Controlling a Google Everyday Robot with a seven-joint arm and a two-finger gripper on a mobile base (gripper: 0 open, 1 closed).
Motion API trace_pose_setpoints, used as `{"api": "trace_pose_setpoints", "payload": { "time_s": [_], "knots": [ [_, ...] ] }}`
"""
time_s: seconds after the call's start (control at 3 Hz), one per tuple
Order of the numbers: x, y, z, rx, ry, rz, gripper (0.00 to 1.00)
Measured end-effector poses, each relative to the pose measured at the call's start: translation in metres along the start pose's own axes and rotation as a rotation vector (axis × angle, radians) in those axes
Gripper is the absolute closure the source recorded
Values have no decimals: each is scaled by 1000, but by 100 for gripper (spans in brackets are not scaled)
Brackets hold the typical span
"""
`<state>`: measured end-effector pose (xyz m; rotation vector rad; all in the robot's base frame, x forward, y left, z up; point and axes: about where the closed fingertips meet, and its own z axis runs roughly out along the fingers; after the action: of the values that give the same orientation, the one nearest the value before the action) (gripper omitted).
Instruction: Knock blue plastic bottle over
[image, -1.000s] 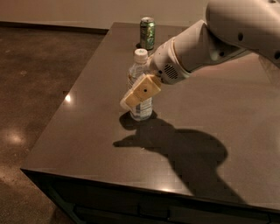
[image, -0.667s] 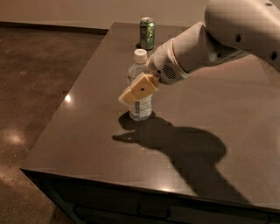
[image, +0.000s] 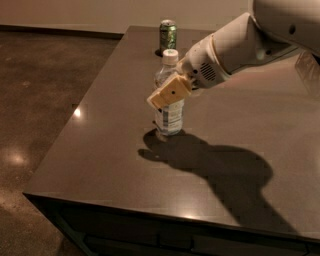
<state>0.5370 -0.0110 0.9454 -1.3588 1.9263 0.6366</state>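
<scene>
Grasp step: blue plastic bottle upright on the surface, my tool against its middle, apart or together I cannot tell. Next, a firm grip should let me lift it.

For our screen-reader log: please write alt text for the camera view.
A robot's claw is at the middle of an upright blue plastic bottle on a dark table. A green can stands farther back.
</scene>
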Motion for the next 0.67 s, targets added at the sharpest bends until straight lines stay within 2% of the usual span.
{"api": "trace_pose_setpoints", "payload": {
  "time_s": [0.33,0.67],
  "knots": [
    [-1,-8,-29,17,110,-14,96],
    [16,-22,-49,46,331,-59,100]
  ]
}}
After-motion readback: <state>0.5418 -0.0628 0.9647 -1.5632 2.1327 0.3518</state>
